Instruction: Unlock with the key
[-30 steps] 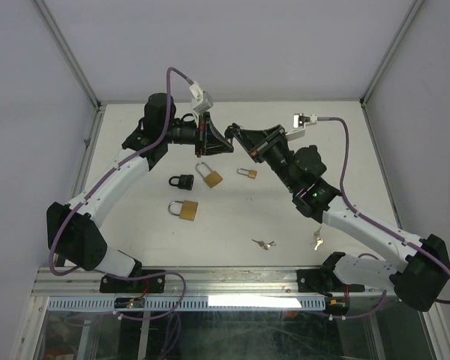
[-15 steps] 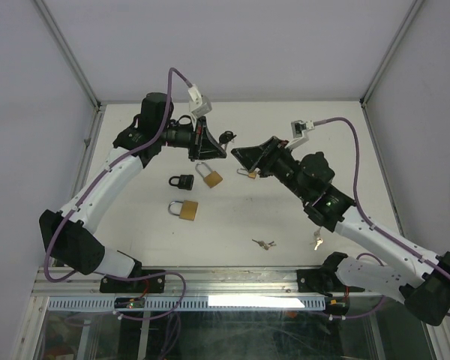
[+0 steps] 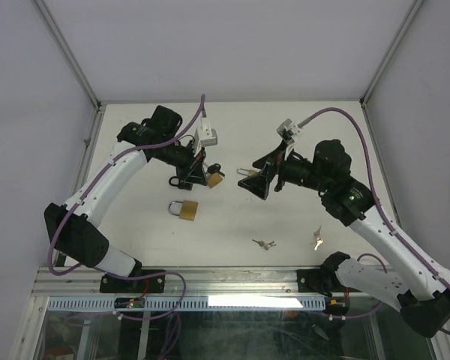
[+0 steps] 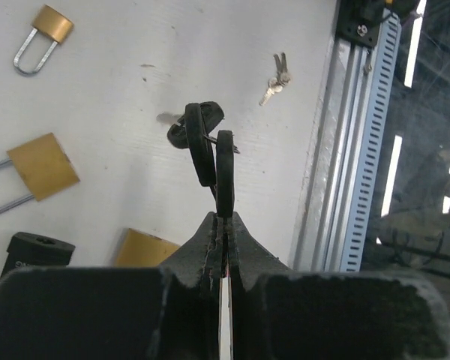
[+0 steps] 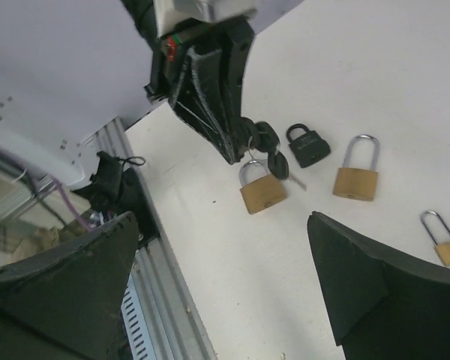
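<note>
My left gripper is shut on a black-headed key; a second black key hangs from the same ring. In the top view the left gripper holds them in mid-air over the padlocks. A black padlock lies on the table with a brass padlock in front of it and another to its right. A small brass padlock lies further right. My right gripper is wide open and holds nothing. It hovers to the right of the left gripper, with a gap between them.
A pair of silver keys and another loose key lie near the front of the white table. A slotted metal rail runs along the near edge. Grey walls enclose the back and sides.
The right gripper opened from shut and moved towards the front of the table. The left gripper moved down in mid-air towards the padlocks, carrying the black keys.
</note>
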Available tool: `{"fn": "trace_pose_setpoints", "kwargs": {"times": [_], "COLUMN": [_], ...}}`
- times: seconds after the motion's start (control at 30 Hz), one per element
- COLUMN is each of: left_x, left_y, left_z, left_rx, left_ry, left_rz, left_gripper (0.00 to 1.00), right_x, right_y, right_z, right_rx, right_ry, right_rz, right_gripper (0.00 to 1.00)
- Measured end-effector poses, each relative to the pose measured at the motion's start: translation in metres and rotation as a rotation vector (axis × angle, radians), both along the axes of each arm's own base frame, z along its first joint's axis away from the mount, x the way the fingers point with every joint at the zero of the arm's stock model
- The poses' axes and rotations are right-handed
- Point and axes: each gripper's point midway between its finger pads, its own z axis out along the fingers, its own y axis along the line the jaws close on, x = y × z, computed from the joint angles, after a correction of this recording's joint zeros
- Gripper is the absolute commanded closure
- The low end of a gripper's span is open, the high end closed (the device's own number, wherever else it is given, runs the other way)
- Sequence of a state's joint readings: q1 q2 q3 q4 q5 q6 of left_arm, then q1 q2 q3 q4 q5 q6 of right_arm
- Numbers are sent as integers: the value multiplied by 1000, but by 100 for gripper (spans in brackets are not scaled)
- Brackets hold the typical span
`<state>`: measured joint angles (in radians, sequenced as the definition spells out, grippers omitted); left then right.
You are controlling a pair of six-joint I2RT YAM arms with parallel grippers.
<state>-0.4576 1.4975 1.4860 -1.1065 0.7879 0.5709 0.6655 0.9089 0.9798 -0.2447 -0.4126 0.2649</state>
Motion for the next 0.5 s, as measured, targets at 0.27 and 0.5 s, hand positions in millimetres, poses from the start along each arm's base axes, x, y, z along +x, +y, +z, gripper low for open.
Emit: {"fn": "trace_pose_setpoints", "kwargs": {"times": [0.27, 0.5], "left_x": [-33, -41], "left_y": [6, 11], "left_z": [-3, -5], "left_rx": [61, 73], "left_ry": [38, 54], "left_rz": [-108, -137], "left_gripper": [100, 100], "right_x": [-7, -28], "right_y": [53, 75], "right_z": [-27, -53], "right_rx": [-29, -63], "right_ry": [90, 137], "right_rz": [389, 546], "right_gripper": [16, 18]}}
